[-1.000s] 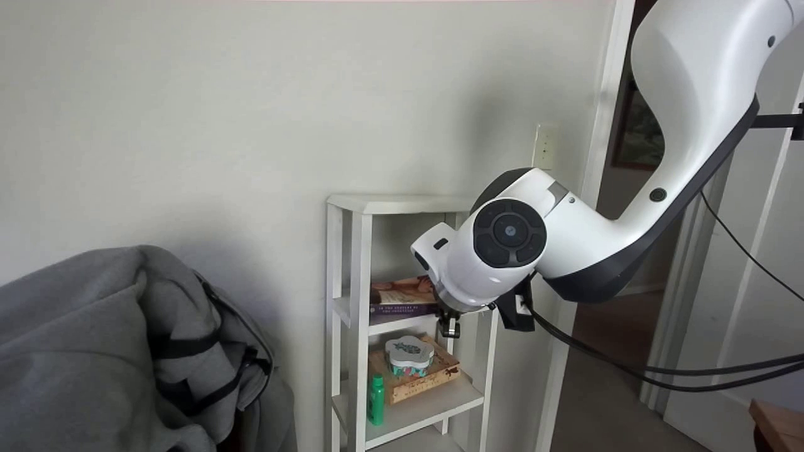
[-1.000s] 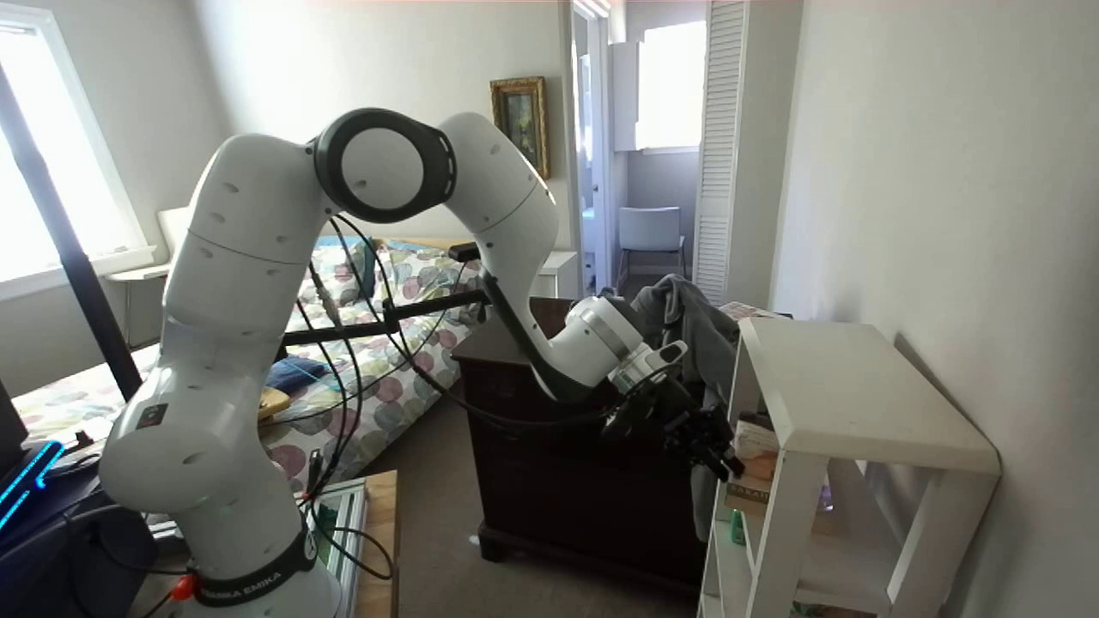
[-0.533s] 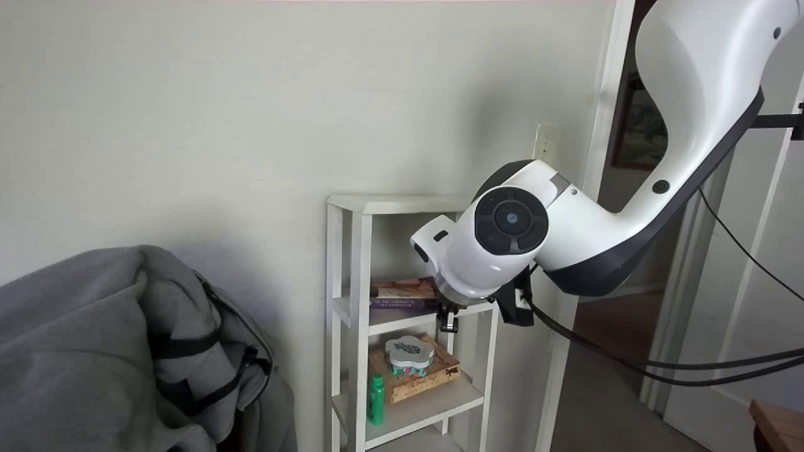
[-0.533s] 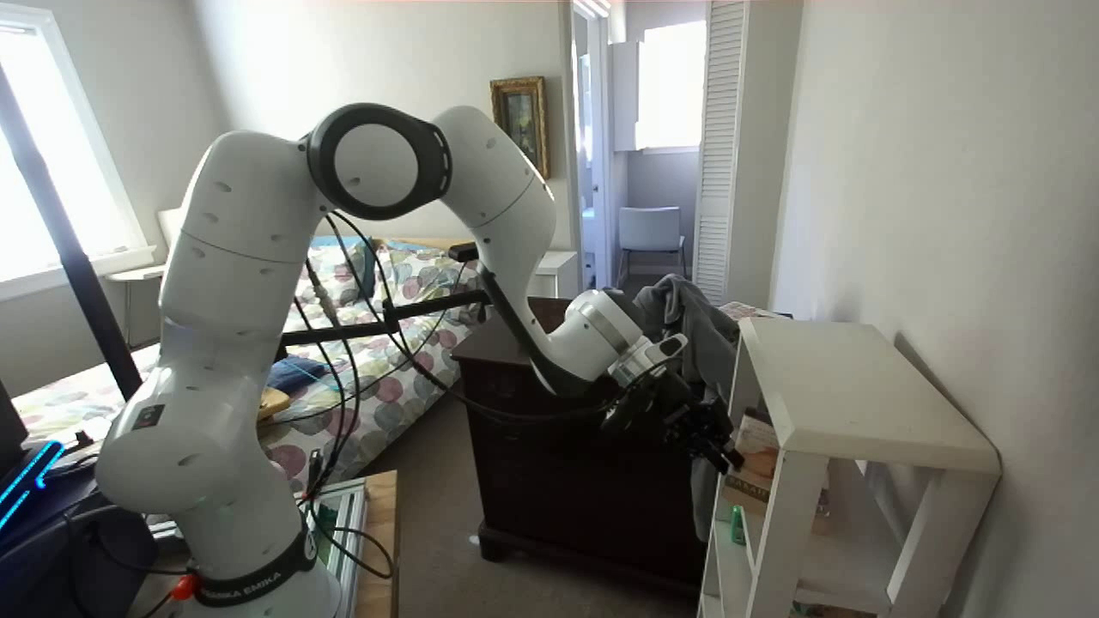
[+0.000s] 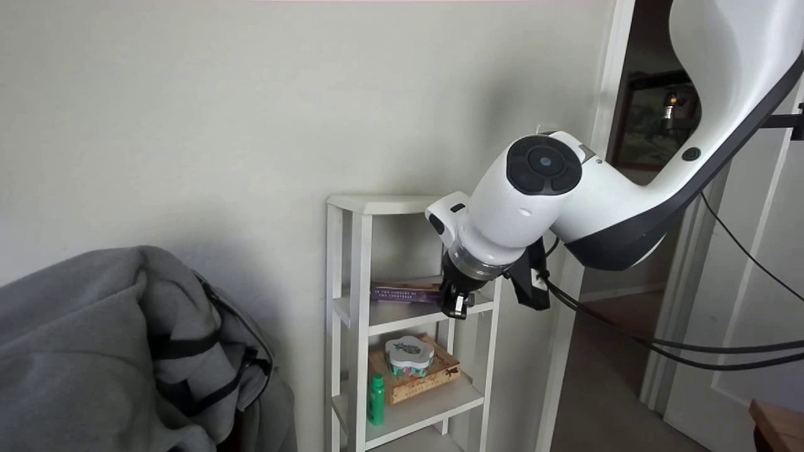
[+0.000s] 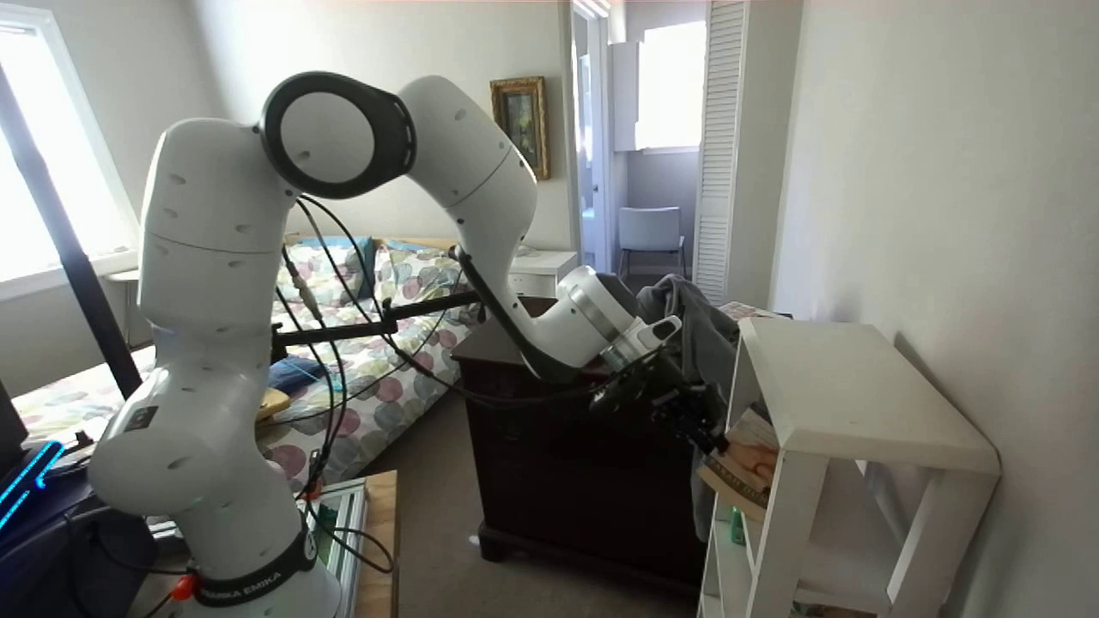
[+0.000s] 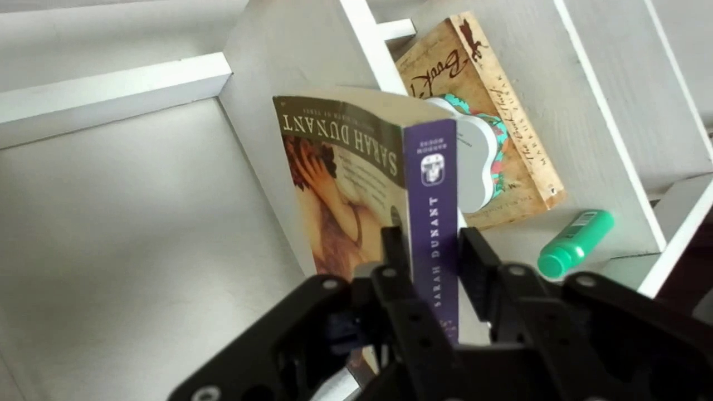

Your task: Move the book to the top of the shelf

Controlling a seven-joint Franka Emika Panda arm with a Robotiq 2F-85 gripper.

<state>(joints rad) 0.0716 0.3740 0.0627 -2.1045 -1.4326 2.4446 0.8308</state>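
Note:
The book (image 7: 431,195) has a purple spine, a cover with a painted figure and tan page edges. My gripper (image 7: 426,239) is shut on its spine, one finger on each face. In both exterior views, the book (image 5: 402,293) is at the upper tier of the white shelf (image 5: 396,204). In an exterior view, the book (image 6: 747,468) sticks out past the shelf's front, tilted, with my gripper (image 6: 715,445) on its outer edge. The shelf's flat top (image 6: 876,386) is above the gripper. Whether the book's inner end touches the tier is hard to tell.
On the tier below lie a tan book (image 5: 427,384) with a white-lidded tin (image 5: 409,353) on it and a green bottle (image 5: 376,400). Shelf posts (image 5: 360,326) flank the opening. A wall stands behind. A dark dresser (image 6: 567,463) and grey cloth (image 5: 125,351) are nearby.
My arm has drawn back and up from the shelf. The book has come with the gripper, now sticking out further and tilted more. The things on the lower tier have not moved.

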